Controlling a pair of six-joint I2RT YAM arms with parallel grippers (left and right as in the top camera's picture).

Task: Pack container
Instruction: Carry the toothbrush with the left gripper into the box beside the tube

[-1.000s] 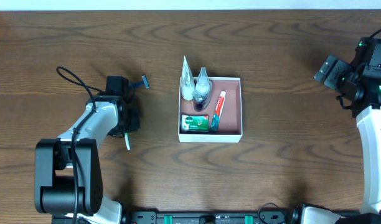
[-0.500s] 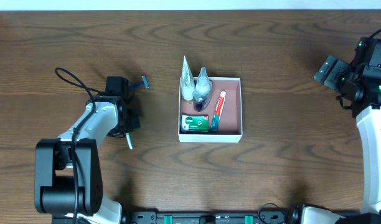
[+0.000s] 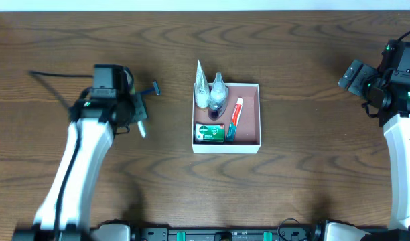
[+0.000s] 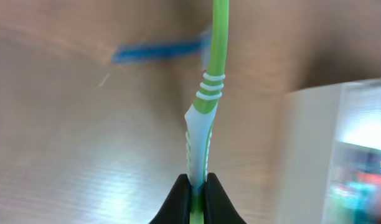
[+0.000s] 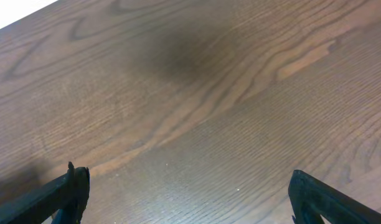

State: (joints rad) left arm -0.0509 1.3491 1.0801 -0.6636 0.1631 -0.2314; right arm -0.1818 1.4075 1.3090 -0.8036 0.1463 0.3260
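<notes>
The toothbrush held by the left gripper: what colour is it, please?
Green toothbrush with white grip and bands, clearest in left wrist view.

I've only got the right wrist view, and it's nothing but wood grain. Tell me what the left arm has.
Observer: The left gripper is shut on a green-and-white toothbrush.
Operator: Give me whatever's not packed yet.
Observer: A blue razor lies on the table beside the left gripper, outside the container.
Operator: List what's in the container.
Observer: Two small bottles, a toothpaste tube and a green box.
</notes>
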